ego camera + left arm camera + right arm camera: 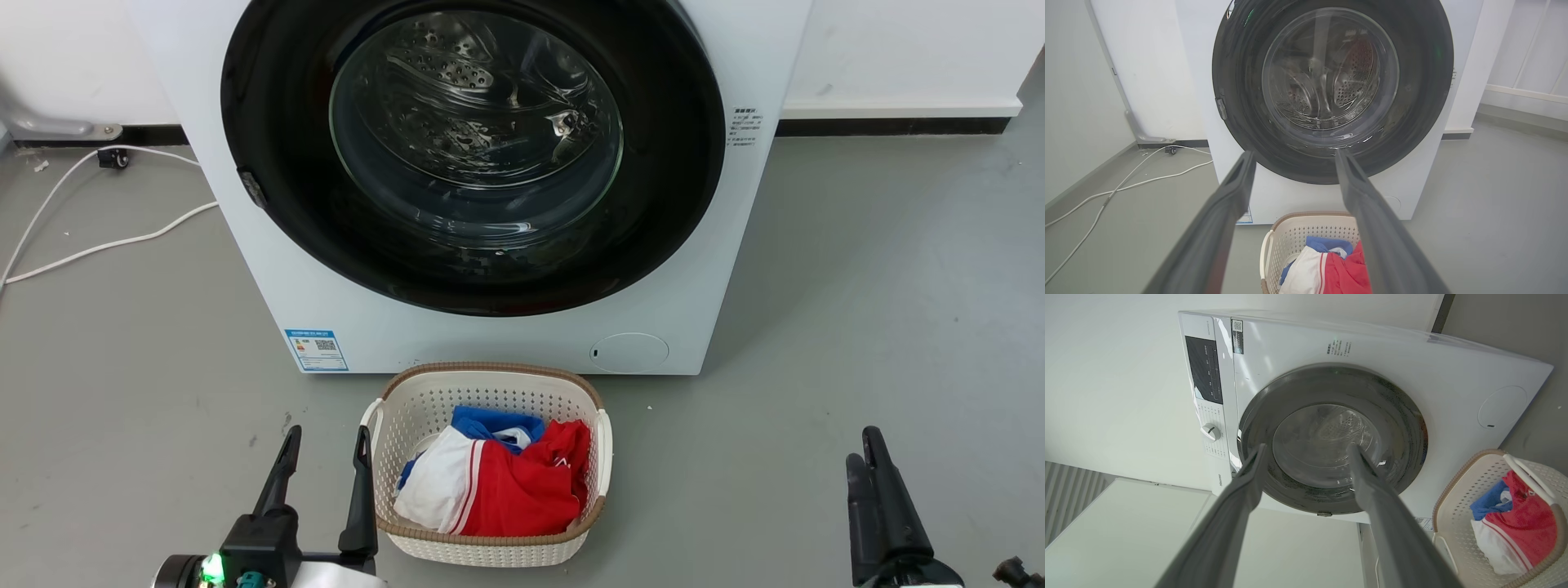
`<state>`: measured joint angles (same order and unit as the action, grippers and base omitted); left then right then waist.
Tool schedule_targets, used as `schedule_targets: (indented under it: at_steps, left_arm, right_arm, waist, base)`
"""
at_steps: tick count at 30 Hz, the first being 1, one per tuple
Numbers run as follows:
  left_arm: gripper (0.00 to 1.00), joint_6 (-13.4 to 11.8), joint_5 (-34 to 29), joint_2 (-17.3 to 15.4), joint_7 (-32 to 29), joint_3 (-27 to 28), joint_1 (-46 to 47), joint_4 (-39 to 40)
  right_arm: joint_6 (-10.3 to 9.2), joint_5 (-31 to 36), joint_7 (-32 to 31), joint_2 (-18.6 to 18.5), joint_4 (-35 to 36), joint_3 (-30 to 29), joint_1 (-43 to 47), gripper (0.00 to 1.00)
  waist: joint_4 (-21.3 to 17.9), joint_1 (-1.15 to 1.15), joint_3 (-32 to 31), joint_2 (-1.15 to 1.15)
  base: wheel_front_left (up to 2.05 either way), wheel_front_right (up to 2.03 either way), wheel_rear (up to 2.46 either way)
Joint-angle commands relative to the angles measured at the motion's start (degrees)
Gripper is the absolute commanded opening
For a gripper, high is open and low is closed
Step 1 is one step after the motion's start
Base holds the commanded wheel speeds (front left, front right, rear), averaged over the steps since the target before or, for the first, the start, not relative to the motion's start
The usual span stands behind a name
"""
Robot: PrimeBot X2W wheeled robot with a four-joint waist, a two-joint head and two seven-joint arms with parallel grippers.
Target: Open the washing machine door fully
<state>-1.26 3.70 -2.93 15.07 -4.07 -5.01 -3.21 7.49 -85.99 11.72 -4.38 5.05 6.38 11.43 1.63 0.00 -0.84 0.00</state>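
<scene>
The washing machine [490, 339] is a white front-loader standing straight ahead of me. Its washing machine door [473, 155] is a glossy black ring around a clear glass bowl and lies flush against the front, shut. A small grey tab [251, 186] sits on the door's left edge. My left gripper [326, 431] is open and empty at the lower left, well short of the machine, and points at the door's lower part [1294, 153]. My right gripper [862, 445] is at the lower right, turned on its side. Its fingers stand apart and empty [1306, 446], facing the door [1331, 437].
A white laundry basket [490, 382] with red, white and blue clothes sits on the grey floor right below the door, beside my left gripper. White cables [106, 243] run across the floor at the left. A white wall stands behind the machine.
</scene>
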Motion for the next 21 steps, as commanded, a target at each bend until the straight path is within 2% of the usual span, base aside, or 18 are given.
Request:
schedule_targets:
  at_steps: [1, 8, 14, 17, 18, 19, 20, 21]
  left_arm:
    - [1.00, -0.2, 0.1, 0.0, 0.2, 0.1, -0.4, -0.1]
    - [1.00, -0.1, 0.2, 0.0, 0.2, 0.3, -0.3, -0.1]
    - [1.00, 0.0, 0.3, 0.0, 0.2, 0.4, -0.2, -0.3]
    - [1.00, 0.0, 0.2, 0.0, 0.2, 0.5, -0.2, -0.3]
    - [1.00, 0.0, 0.2, 0.0, 0.2, 0.5, -0.2, -0.4]
    - [1.00, 0.0, 0.2, 0.0, 0.2, 0.5, -0.1, -0.4]
    - [1.00, -0.1, 0.2, 0.0, 0.2, 0.5, -0.1, -0.4]
    - [1.00, -0.1, 0.2, 0.0, 0.2, 0.5, -0.1, -0.4]
  right_arm:
    - [0.00, -1.9, -1.3, -0.6, 0.8, -0.1, 0.8, 1.00]
    - [0.00, -11.1, -9.3, -1.8, 3.5, -3.5, 2.9, 1.00]
    - [0.00, -14.1, -15.5, -0.5, 3.8, -7.1, 4.1, 1.00]
    - [0.00, -14.0, -16.6, -0.1, 3.5, -8.0, 4.1, 1.00]
    - [0.00, -13.8, -16.9, 0.1, 3.2, -8.4, 4.2, 0.39]
    - [0.00, -13.7, -17.4, 0.3, 3.1, -8.6, 4.2, 0.13]
    - [0.00, -13.4, -17.7, 0.5, 3.0, -8.8, 4.1, 0.00]
    - [0.00, -13.2, -18.0, 0.6, 2.9, -9.0, 4.1, 0.00]
  waist:
    - [0.0, 0.00, 0.0, 0.00]
    - [-0.2, 0.00, 0.1, 0.00]
    - [-0.2, 0.00, 0.2, 0.00]
    - [-0.2, 0.00, 0.2, 0.00]
    - [-0.2, 0.00, 0.2, 0.00]
    - [-0.2, 0.00, 0.2, 0.00]
    - [-0.1, 0.00, 0.2, 0.00]
    - [-0.2, 0.00, 0.2, 0.00]
  base:
    - [0.00, 0.00, 0.00]
    - [0.00, 0.00, 0.00]
    - [0.00, 0.00, 0.00]
    - [0.00, 0.00, 0.00]
    - [0.00, 0.00, 0.00]
    - [0.00, 0.00, 0.00]
    - [0.00, 0.00, 0.00]
    - [0.00, 0.00, 0.00]
